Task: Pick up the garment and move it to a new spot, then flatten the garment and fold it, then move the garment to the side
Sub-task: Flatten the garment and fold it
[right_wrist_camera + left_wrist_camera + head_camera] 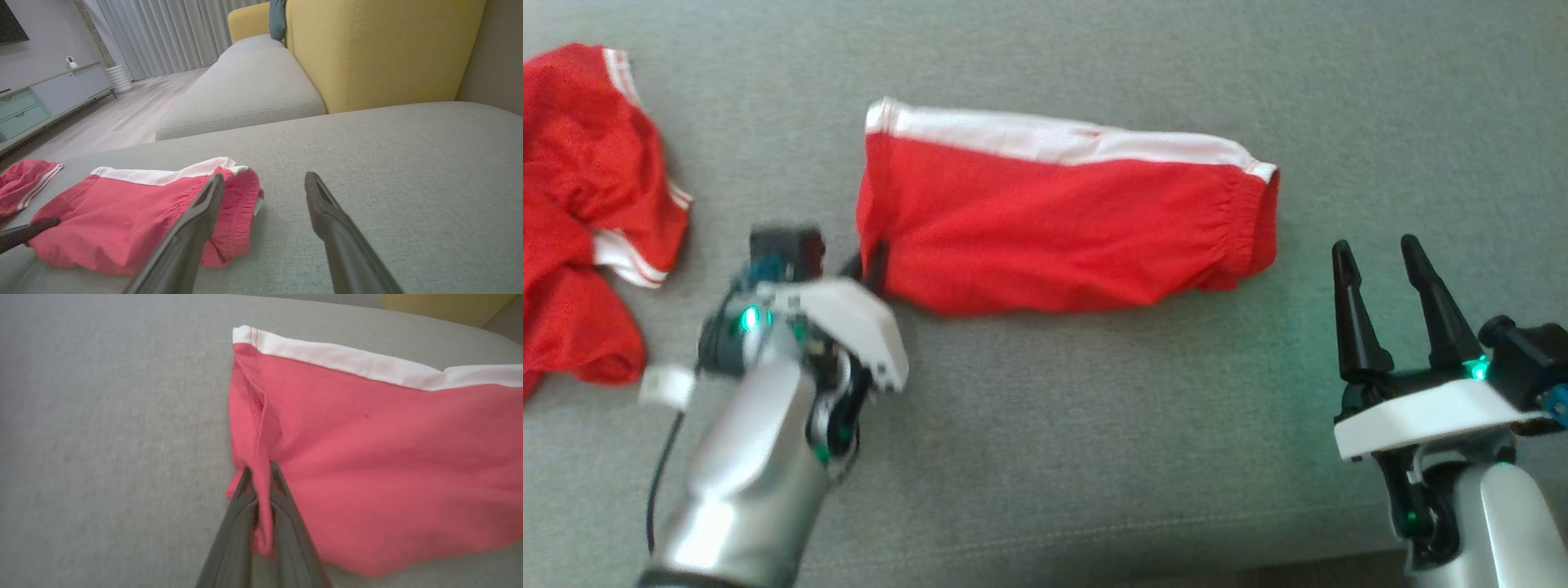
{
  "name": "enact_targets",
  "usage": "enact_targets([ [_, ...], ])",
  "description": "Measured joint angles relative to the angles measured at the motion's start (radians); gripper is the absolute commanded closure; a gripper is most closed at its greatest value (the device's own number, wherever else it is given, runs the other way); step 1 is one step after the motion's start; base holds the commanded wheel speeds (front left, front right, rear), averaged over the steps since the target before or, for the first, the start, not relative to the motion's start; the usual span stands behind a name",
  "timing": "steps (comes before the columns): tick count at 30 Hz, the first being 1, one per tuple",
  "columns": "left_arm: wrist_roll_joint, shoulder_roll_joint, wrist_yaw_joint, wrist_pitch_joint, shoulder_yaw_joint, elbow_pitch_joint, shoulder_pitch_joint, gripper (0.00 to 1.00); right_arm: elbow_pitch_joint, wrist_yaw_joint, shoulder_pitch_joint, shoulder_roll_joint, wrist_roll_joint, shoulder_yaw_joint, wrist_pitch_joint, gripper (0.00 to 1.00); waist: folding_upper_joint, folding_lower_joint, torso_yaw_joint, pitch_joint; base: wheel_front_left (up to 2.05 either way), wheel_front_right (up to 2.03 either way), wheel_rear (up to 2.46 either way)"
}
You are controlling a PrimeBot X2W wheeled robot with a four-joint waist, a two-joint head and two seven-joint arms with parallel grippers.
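The garment [1062,220] is a pair of red shorts with a white side stripe, folded flat in the middle of the grey cushion [1094,425]. My left gripper [872,273] is shut on its near left corner; in the left wrist view the fingers [282,498] pinch a fold of red cloth [367,457] between them. My right gripper [1380,257] stands open at the lower right, just off the elastic waistband end [241,212], with nothing between its fingers. The left gripper's fingertip [36,226] shows at the shorts' far corner in the right wrist view.
A second red garment [580,212] with white trim lies crumpled at the left edge of the cushion. In the right wrist view a yellow sofa back [367,53] rises behind, another grey seat [249,81] extends away, and wooden floor [114,118] lies beyond the cushion's edge.
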Motion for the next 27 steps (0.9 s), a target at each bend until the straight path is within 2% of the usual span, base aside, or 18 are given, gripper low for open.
enact_targets([
  [6,-0.025,0.024,0.065,0.035,0.012,-0.199,0.178,1.0,-0.015,0.0,0.019,0.0,-0.015,-0.011,0.027,0.0,0.0,0.0,0.035,-0.025,0.0,0.0,0.0],
  [7,-0.025,0.029,0.074,0.039,0.012,-0.225,0.193,0.95,-0.017,0.0,0.019,0.0,-0.019,-0.013,0.029,0.0,0.0,0.0,0.038,-0.028,0.0,0.0,0.0],
  [8,-0.025,0.033,0.081,0.045,0.011,-0.248,0.206,0.55,-0.02,0.0,0.019,0.0,-0.021,-0.013,0.035,0.0,0.0,0.0,0.04,-0.032,0.0,0.0,0.0],
  [9,-0.025,0.036,0.087,0.047,0.01,-0.271,0.218,0.0,-0.023,0.0,0.019,0.0,-0.024,-0.013,0.035,0.0,0.0,0.0,0.041,-0.035,0.0,0.0,0.0],
  [12,-0.013,0.04,0.124,-0.003,0.02,-0.341,0.255,0.0,-0.033,0.0,0.019,0.0,-0.035,-0.014,0.036,0.0,0.0,0.0,0.041,-0.045,0.0,0.0,0.0],
  [16,0.035,0.051,0.172,-0.159,0.044,-0.439,0.301,0.0,-0.037,0.0,0.02,-0.001,-0.053,-0.017,0.04,0.0,0.0,0.0,0.044,-0.061,0.0,0.0,0.0],
  [18,0.057,0.064,0.19,-0.203,0.063,-0.476,0.317,0.0,-0.042,0.0,0.021,-0.001,-0.056,-0.019,0.043,0.0,0.0,0.0,0.047,-0.071,0.0,0.0,0.0],
  [24,0.13,0.107,0.222,-0.232,0.1,-0.601,0.378,0.0,-0.06,0.0,0.038,-0.001,-0.062,-0.021,0.058,0.0,0.0,0.0,0.049,-0.106,0.0,0.0,0.0],
  [27,0.149,0.123,0.224,-0.233,0.108,-0.639,0.426,0.0,-0.062,0.0,0.07,-0.001,-0.069,-0.021,0.067,0.0,0.0,0.0,0.047,-0.118,0.0,0.0,0.0],
])
